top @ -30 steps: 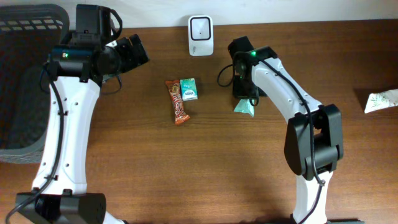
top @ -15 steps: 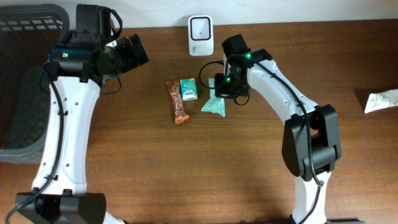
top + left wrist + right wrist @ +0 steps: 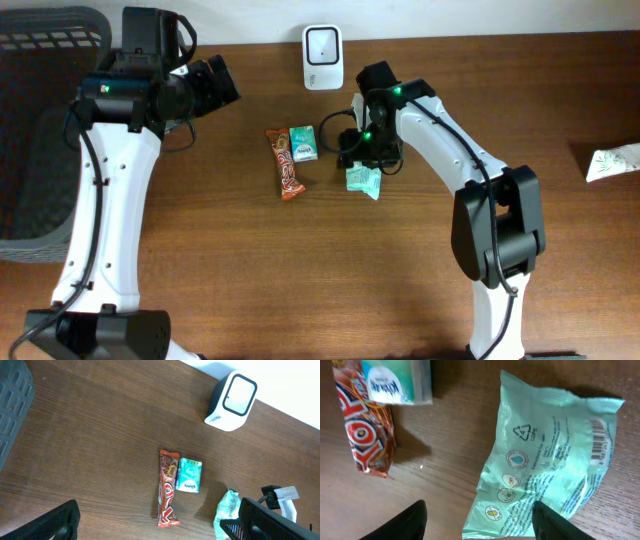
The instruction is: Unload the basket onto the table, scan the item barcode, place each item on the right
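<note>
green packet (image 3: 545, 455) lying loose between right tool's (image 3: 479, 512) spread fingers (image 3: 405, 525), barcode up

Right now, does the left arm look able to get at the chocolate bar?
Probably yes. The left gripper is open, and bare table lies between it and the chocolate bar. Only the tissue pack lies against the bar's far side.

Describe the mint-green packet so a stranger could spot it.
Find the white scanner at the table's far edge. In front of it, right of the orange candy bar and teal tissue pack, lies the packet. It alone is crumpled, pale green, barcode showing.
</note>
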